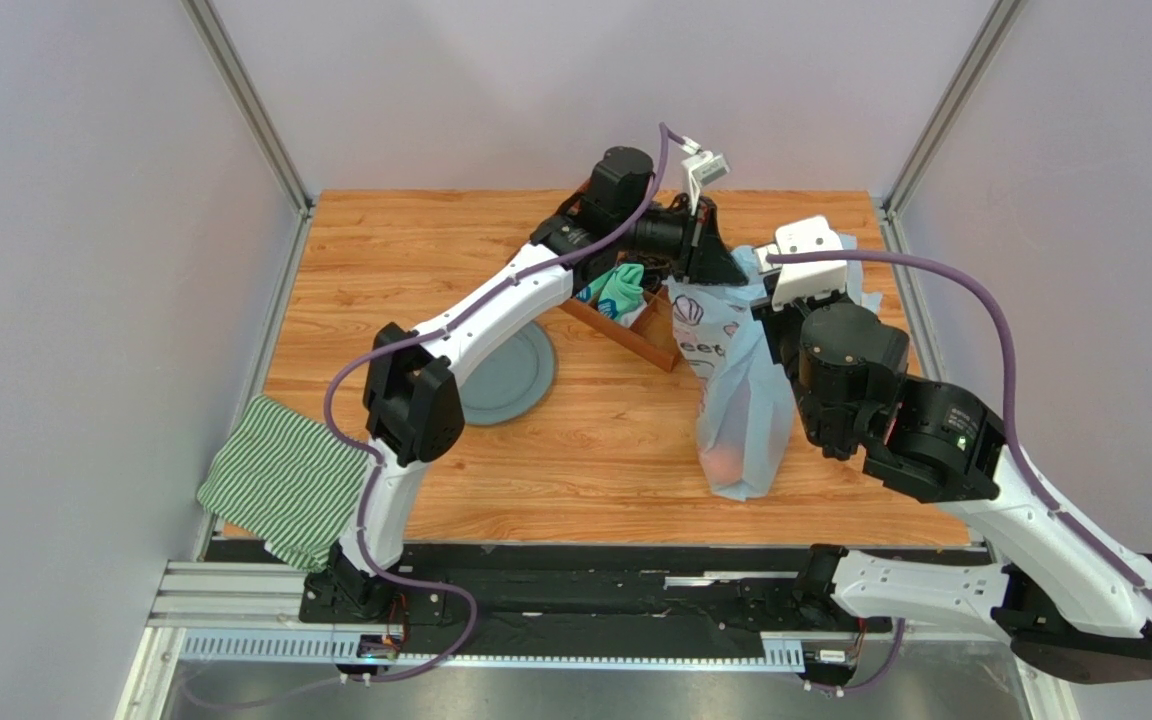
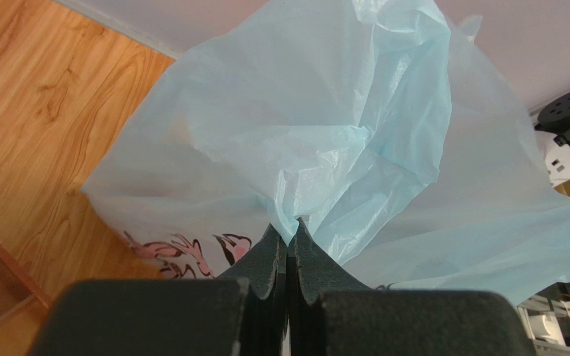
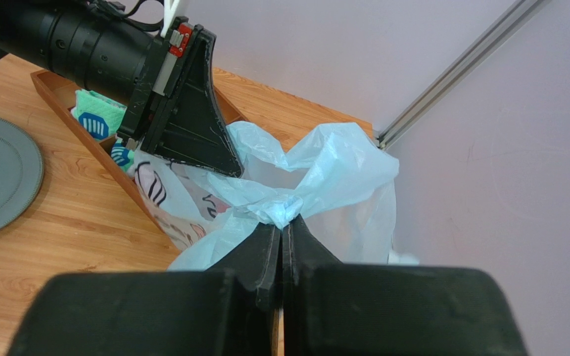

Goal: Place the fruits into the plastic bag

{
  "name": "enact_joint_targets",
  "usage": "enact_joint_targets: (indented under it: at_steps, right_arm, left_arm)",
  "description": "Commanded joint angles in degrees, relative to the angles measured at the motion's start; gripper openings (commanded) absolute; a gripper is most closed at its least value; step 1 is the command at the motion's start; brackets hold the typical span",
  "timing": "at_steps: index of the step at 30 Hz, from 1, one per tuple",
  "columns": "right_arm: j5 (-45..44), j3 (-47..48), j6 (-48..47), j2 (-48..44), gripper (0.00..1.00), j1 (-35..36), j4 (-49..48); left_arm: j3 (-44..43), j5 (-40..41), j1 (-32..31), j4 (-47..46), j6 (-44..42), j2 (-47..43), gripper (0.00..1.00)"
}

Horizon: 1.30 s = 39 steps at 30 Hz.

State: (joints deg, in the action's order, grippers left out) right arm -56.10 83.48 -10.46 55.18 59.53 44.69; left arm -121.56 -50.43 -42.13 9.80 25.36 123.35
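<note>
The light-blue plastic bag (image 1: pixel 732 383) with pink and dark cartoon print stands on the table right of centre, held up at its top by both arms. My left gripper (image 2: pixel 289 233) is shut on a fold of the bag (image 2: pixel 325 126) at its far top edge. My right gripper (image 3: pixel 284 222) is shut on a bunched handle of the bag (image 3: pixel 318 167) on the near right side. The left gripper also shows in the right wrist view (image 3: pixel 217 159). A reddish round fruit shows faintly through the bag's lower part.
A round grey plate (image 1: pixel 515 375) lies left of the bag. A wooden tray (image 1: pixel 630 323) with a teal cloth item (image 1: pixel 620 288) sits behind it under the left arm. A green-striped cloth (image 1: pixel 285 480) hangs over the near left table edge.
</note>
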Motion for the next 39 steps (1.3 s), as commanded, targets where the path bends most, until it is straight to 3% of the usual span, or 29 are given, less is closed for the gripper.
enact_joint_targets:
  at_steps: [1,8,10,11,12,14,15,17,19,22,28,37,39]
  right_arm:
    - [-1.82,-2.52,-0.36,-0.25,0.0,-0.29,-4.08]
    - [-0.77,-4.29,1.58,-0.25,0.06,-0.55,-4.08]
    - [-0.16,-4.21,1.76,-0.16,0.13,-0.64,-4.17]
    - [0.11,-4.12,1.76,-0.07,0.16,-0.64,-4.08]
    - [0.2,-4.03,1.76,0.02,0.27,-0.64,-4.08]
    - [0.64,-4.03,1.93,0.19,0.45,-0.55,-4.08]
    - [1.33,-4.03,2.02,0.19,0.61,-0.64,-4.08]
    - [3.0,-3.94,2.72,-0.16,0.79,-0.81,-3.99]
    - [7.04,-3.68,3.42,-0.51,0.85,-1.25,-3.99]
    - [16.25,-2.71,5.53,-1.47,0.9,-3.97,-3.99]
    - [39.63,-0.69,11.59,0.19,0.92,-18.46,-4.08]
    - [61.61,-0.86,19.76,3.35,0.92,-38.41,-11.37]
    - [66.87,-1.83,23.89,3.88,0.92,-46.75,-12.78]
  left_arm:
    - [-1.67,1.21,0.47,1.53,-2.34,1.19,0.0]
    - [-0.52,3.06,0.47,2.68,-4.71,0.49,0.08]
    - [-0.61,3.5,0.47,2.85,-5.32,0.23,0.16]
    - [-0.7,3.59,0.47,3.03,-5.5,0.05,0.22]
    - [-0.61,3.85,0.47,3.12,-5.94,-0.13,0.44]
    - [-0.26,5.08,0.47,3.73,-6.64,-0.91,0.63]
    - [0.0,5.69,0.47,3.82,-7.43,-1.35,0.76]
    - [2.28,8.33,0.47,3.3,-8.83,-3.54,0.89]
    - [5.7,12.09,0.56,1.81,-9.72,-6.7,0.95]
    - [12.38,15.19,1.43,-4.14,-9.11,-12.14,0.96]
    - [25.57,17.21,6.17,-18.67,-2.26,-21.99,0.97]
    - [32.6,16.15,14.7,-24.83,3.89,-27.98,0.98]
    - [35.58,19.04,17.86,-24.22,4.25,-29.47,0.98]
